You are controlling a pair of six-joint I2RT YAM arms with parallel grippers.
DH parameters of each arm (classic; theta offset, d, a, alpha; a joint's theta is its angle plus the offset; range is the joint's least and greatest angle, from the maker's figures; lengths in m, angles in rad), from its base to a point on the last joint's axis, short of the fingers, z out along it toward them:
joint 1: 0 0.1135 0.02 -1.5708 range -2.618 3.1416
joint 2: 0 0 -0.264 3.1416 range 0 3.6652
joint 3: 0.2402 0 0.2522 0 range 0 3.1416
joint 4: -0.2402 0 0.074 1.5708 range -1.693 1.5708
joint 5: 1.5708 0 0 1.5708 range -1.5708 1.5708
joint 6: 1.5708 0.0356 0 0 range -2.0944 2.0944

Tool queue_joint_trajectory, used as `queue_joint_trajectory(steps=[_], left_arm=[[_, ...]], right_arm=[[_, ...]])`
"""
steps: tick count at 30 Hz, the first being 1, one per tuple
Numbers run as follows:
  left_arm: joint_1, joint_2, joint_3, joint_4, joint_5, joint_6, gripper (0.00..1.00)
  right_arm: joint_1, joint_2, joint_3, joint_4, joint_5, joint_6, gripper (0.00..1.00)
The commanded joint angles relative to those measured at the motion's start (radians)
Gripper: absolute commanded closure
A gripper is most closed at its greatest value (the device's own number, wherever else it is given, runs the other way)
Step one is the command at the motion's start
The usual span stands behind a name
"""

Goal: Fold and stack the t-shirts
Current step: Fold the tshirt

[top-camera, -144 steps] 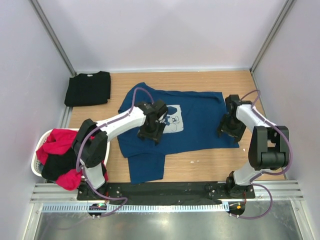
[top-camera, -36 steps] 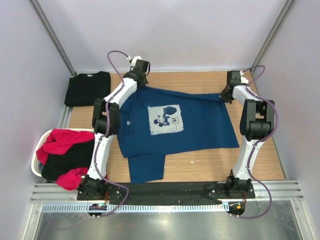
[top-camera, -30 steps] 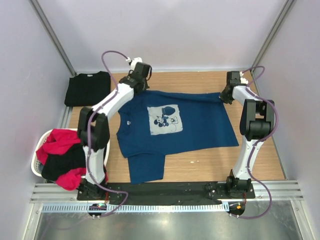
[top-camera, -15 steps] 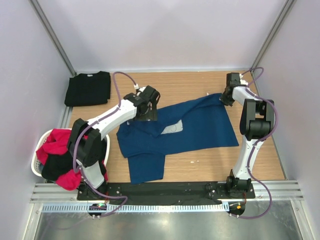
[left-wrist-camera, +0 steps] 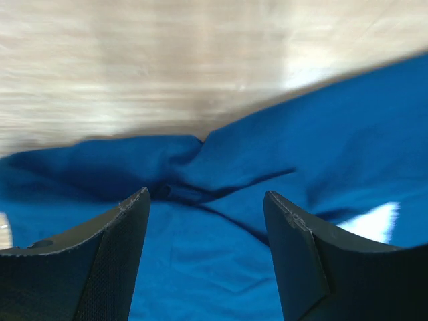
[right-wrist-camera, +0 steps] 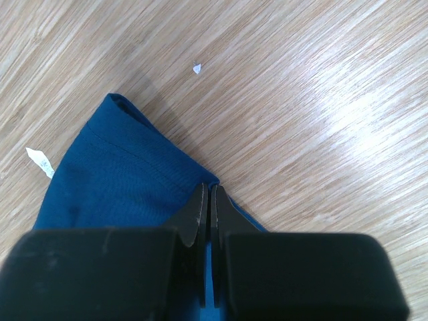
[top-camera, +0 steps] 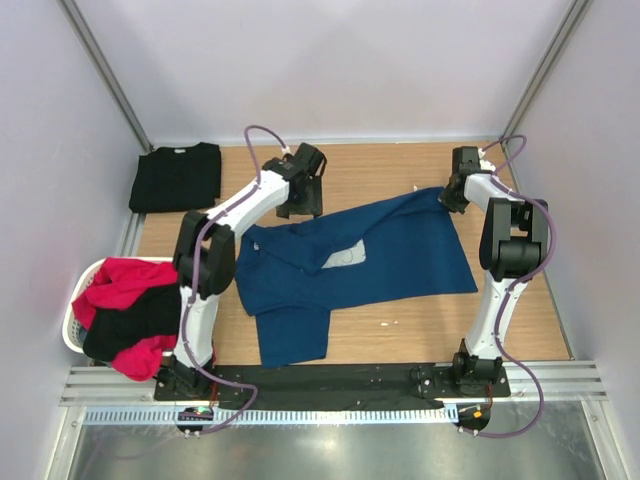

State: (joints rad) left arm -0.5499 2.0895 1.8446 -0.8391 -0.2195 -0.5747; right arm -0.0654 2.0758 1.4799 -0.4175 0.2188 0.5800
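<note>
A navy blue t-shirt (top-camera: 400, 250) lies on the wooden table, its far-left part folded diagonally over itself. Only a corner of its pale print (top-camera: 345, 257) shows. My left gripper (top-camera: 300, 208) hovers open over the folded far edge. In the left wrist view, the left gripper (left-wrist-camera: 207, 200) holds nothing and rumpled blue cloth (left-wrist-camera: 221, 267) lies below its fingers (left-wrist-camera: 301, 254). My right gripper (top-camera: 448, 198) is shut on the shirt's far-right corner. In the right wrist view, the right gripper (right-wrist-camera: 208, 190) pinches the blue hem (right-wrist-camera: 114, 174). A folded black t-shirt (top-camera: 177, 176) lies at the far left.
A white basket (top-camera: 72, 330) at the near left holds red (top-camera: 125, 282) and black (top-camera: 125, 325) t-shirts. The cell's walls stand close on the left, right and far sides. Small white specks (top-camera: 390, 323) lie on the table near the shirt's front edge.
My left gripper dragged the shirt's far-left corner toward the middle, folding it over the print, then opened, let go and drew back toward the far side. The right gripper had moved to the shirt's far-right corner and shut on it.
</note>
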Motion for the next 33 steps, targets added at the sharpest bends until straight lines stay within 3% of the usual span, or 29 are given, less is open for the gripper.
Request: queue_joint_trajectory(steps=[1, 9, 15, 16, 19, 27, 33], left_arm=[[-0.022, 0.041, 0.045, -0.052, 0.042, 0.061, 0.30], [-0.065, 0.138, 0.035, -0.100, 0.080, 0.081, 0.34], [-0.085, 0.090, -0.004, -0.136, 0.059, 0.102, 0.69], [-0.085, 0.072, -0.013, -0.143, 0.037, 0.099, 0.82], [-0.084, -0.008, -0.067, -0.163, 0.005, 0.090, 1.00], [-0.073, -0.268, -0.349, -0.166, -0.092, -0.025, 1.00], [-0.059, -0.356, -0.539, -0.182, -0.084, -0.117, 1.00]], right_arm=[[0.003, -0.031, -0.007, -0.003, 0.017, -0.017, 0.99], [0.004, -0.025, -0.004, -0.001, 0.011, -0.012, 0.99], [0.003, -0.031, -0.009, -0.003, 0.016, -0.014, 0.99], [0.004, -0.029, -0.007, -0.003, 0.017, -0.014, 0.99], [0.003, -0.033, -0.010, -0.003, 0.016, -0.011, 0.99], [0.003, -0.036, -0.026, 0.002, 0.010, -0.006, 0.99], [0.004, -0.037, -0.035, 0.008, 0.011, -0.003, 0.99]])
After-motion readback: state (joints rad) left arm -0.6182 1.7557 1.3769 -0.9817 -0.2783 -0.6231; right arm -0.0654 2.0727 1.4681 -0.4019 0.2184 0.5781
